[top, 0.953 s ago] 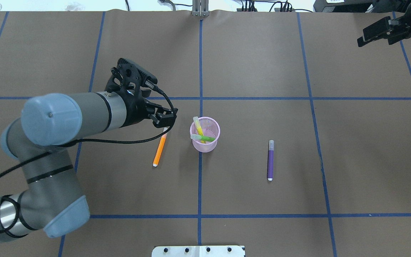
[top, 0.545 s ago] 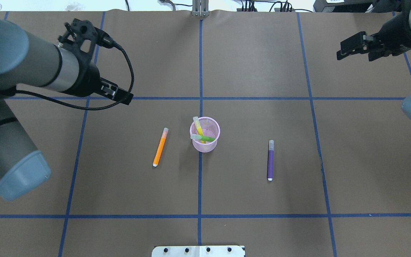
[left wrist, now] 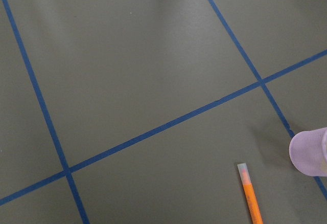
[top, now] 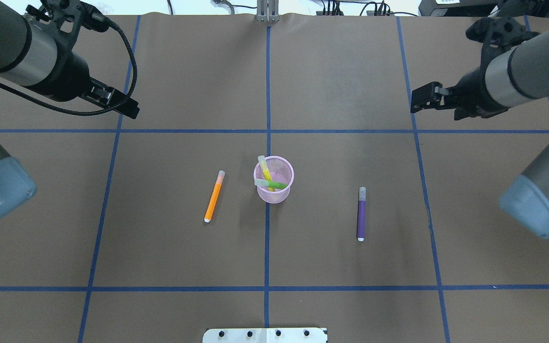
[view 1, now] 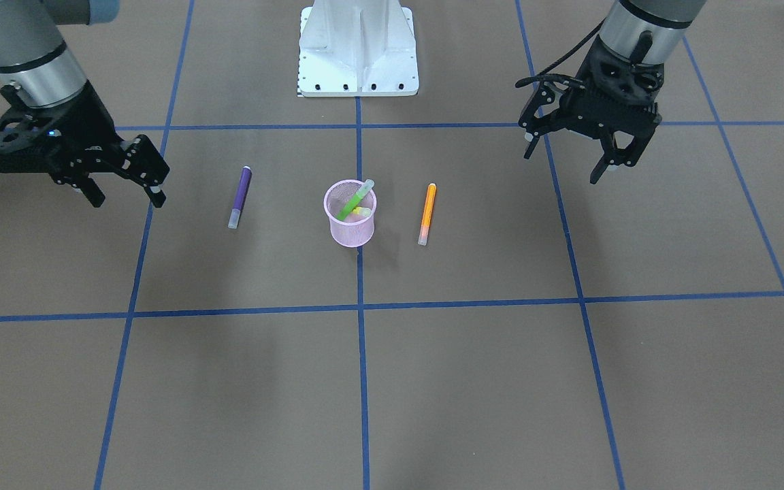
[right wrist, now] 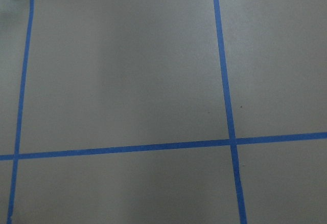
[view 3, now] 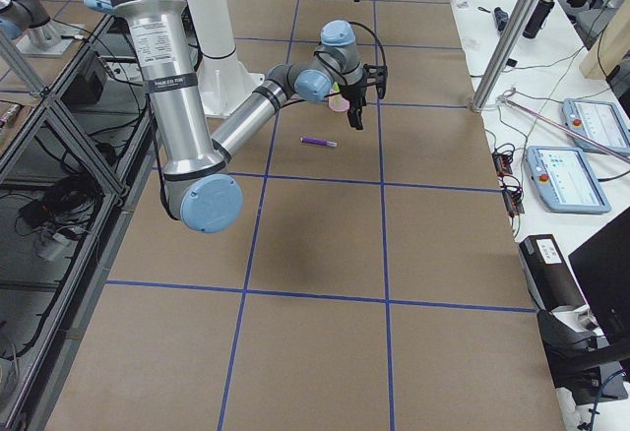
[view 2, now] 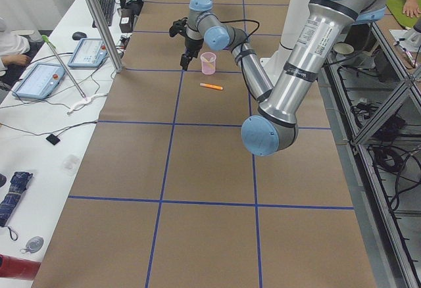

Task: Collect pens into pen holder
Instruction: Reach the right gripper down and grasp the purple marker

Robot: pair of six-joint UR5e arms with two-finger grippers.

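We counted four pens and one pen holder. The green pen and yellow pen stood inside it. The orange pen and purple pen lay flat on either side, well apart. The left gripper and right gripper each hung with jaws spread wide. Brown paper with blue tape lines covered the table, and a white desk with tablets ran alongside.

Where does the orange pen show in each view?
Front-facing: orange pen right of the pen holder.
Overhead: orange pen left of it.
Exterior left: orange pen just below the holder, upper middle.
Exterior right: not visible.
Left wrist: orange pen at bottom edge, right of centre.
Right wrist: not in it.
Shared landmark: the pink pen holder.
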